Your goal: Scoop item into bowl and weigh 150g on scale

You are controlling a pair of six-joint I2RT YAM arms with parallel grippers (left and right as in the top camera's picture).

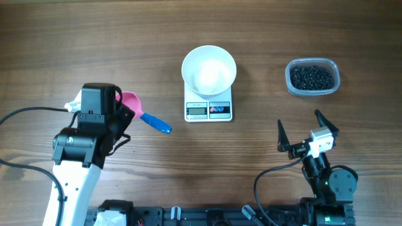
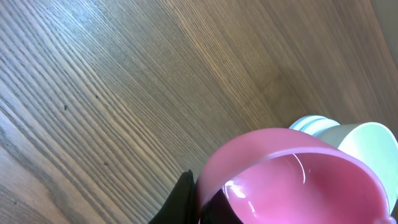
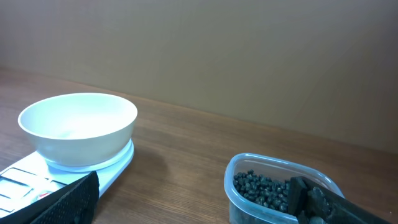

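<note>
Two risks stand out. First, the left pincer (image 2: 198, 205) is clamped shut on the pink scoop (image 1: 132, 102), seemingly at the cup and not at the blue handle. The scoop could twist or slip when it is pushed into a heap, and the fingers could get in the way of the load. Second, the beads (image 1: 311, 76) lie in a clear tub (image 1: 336, 75) at the upper right of the overhead view. That is well apart from the scoop at centre left, with the bowl (image 1: 209, 68) and scale (image 1: 208, 110) between them. A long carry over the tabletop (image 1: 63, 37) could shed beads or nudge the bowl off the scale. The right pincer (image 1: 303, 129) is spread wide and holds nothing, at lower right near the tub. The beads are tiny, round and matte black, a loose heap that would likely roll. The bowl looks empty.
</note>
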